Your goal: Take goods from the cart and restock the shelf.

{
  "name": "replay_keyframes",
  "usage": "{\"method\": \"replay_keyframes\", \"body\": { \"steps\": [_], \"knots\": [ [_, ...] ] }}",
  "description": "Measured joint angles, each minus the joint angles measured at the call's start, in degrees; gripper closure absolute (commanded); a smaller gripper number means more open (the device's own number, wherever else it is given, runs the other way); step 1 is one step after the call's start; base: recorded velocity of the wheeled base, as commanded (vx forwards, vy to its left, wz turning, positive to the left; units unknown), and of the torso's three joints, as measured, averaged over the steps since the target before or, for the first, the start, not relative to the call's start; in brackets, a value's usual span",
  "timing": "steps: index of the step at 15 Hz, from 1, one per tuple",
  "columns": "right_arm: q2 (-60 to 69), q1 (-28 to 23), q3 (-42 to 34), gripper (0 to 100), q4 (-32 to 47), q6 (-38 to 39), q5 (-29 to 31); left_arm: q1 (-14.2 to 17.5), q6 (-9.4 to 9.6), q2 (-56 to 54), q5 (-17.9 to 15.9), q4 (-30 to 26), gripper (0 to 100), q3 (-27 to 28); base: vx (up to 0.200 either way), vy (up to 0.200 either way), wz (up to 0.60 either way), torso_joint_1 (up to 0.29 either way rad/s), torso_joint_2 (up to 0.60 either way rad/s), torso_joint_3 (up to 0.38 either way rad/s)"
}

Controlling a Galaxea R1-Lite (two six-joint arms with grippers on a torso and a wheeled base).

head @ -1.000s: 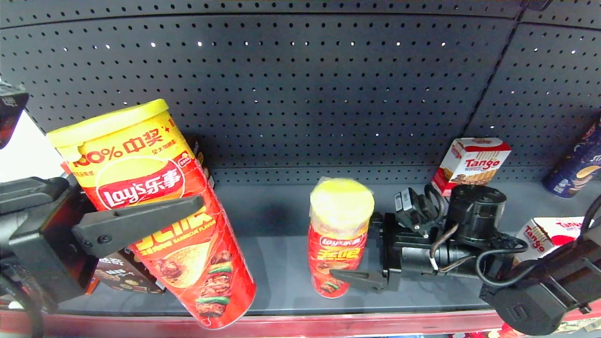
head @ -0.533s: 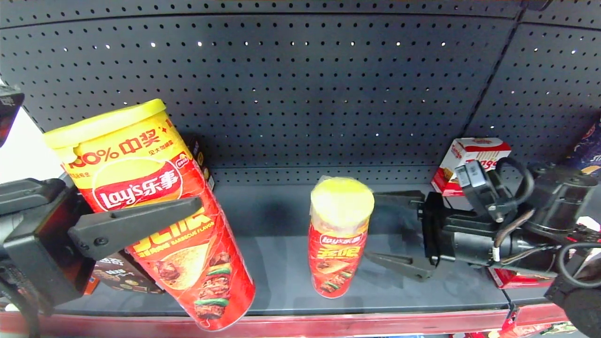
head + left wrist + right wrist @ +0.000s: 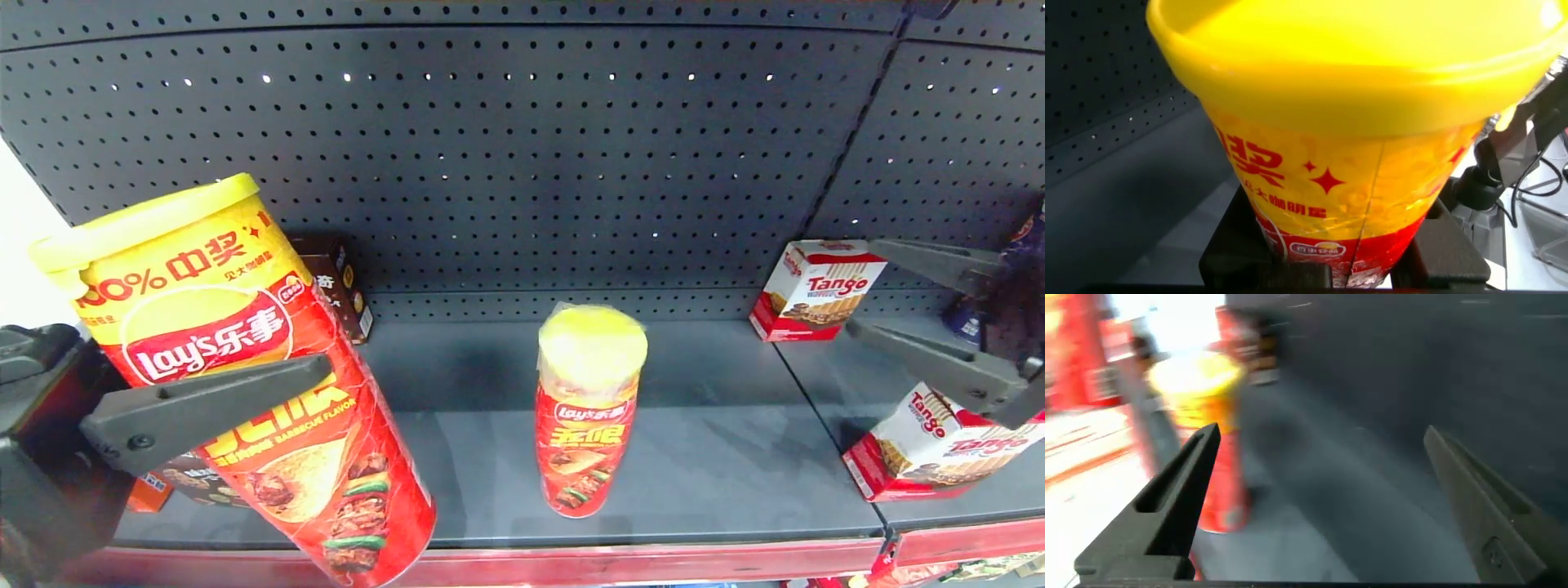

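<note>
Taking the upright chip can [image 3: 589,408] at the middle of the shelf [image 3: 718,457] as the dial's centre: a red-and-white wafer box [image 3: 819,287] stands at 2 o'clock against the pegboard, a second wafer box [image 3: 939,445] lies tilted at 4 o'clock, and a dark brown box [image 3: 335,282] stands at 10 o'clock. The right gripper [image 3: 861,286] hangs wide open at 3 o'clock, holding nothing. At 9 o'clock the left gripper [image 3: 269,384] clamps the held chip can [image 3: 220,278] (yellow lid, red body with printed skewers), which is tilted over the shelf's front edge.
</note>
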State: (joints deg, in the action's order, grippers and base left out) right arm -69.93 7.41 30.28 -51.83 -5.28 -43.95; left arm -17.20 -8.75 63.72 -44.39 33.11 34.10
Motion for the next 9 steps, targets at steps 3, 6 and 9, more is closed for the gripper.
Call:
{"method": "replay_keyframes", "body": {
  "steps": [3,6,9],
  "knots": [
    [7.06,-6.68,-4.92,0,0.44,3.21,1.67,-0.18,0.13,-0.50,0.21,0.01,100,0.16,0.000,0.000,0.00,0.000,0.00,0.000],
    [17.14,-15.31,-14.14,0,4.07,4.66,2.65,-0.55,0.24,-0.71,0.16,0.06,100,0.46,0.000,0.000,0.00,0.000,0.00,0.000],
    [29.18,-23.11,-21.91,0,14.47,5.17,6.86,-0.66,0.24,-0.74,0.10,0.01,100,0.52,0.000,0.000,0.00,0.000,0.00,0.000]
  ]
}}
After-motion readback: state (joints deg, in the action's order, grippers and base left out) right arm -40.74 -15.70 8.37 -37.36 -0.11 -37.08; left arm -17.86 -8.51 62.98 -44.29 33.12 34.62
